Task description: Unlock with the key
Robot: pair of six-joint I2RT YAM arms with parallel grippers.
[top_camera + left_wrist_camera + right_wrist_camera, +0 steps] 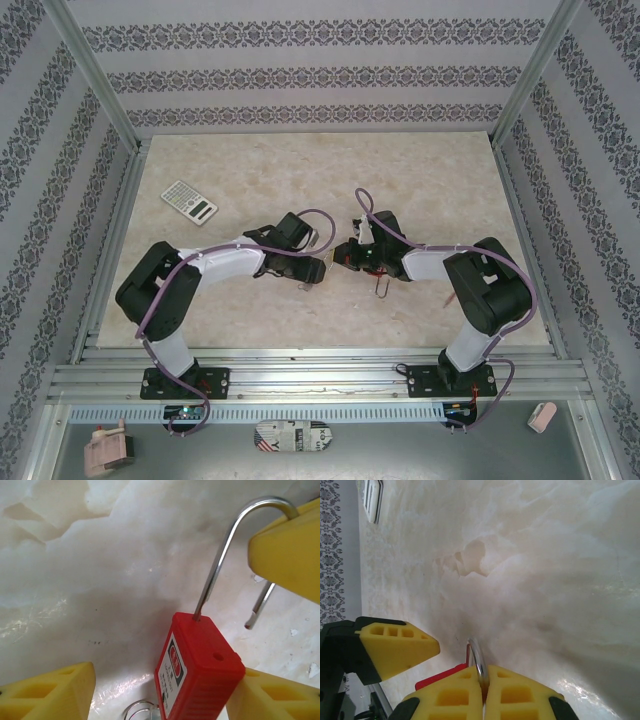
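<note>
The two arms reach in from either side and meet near the middle of the pale marbled table (420, 180), tool tips almost nose to nose. The red padlock (200, 670) sits between them, in the gap of the left tool (312, 266).

The left tool is released. Its yellow fingers (55, 692) stand wide, the padlock's body leans against the one on the right of the left wrist view, and there is clear space to the other. It brackets the lock without squeezing it.

The right tool (350, 258) is clenched. Its two pads (520, 695) are pressed together with a silver rod coming up from between them. From the left wrist view that looks like the bend of the padlock's shackle (220, 555), which disappears behind one of the right tool's yellow fingers.

The shackle is open. One leg goes into the red body, while the other ends free and notched, off to the side of its socket hole (217, 656). A thin wire ring (140, 709) shows just beside the lower end of the body. I cannot tell whether the padlock rests on the table or hangs just above it.

A calculator (189, 201) lies well apart, toward the far left of the table.
</note>
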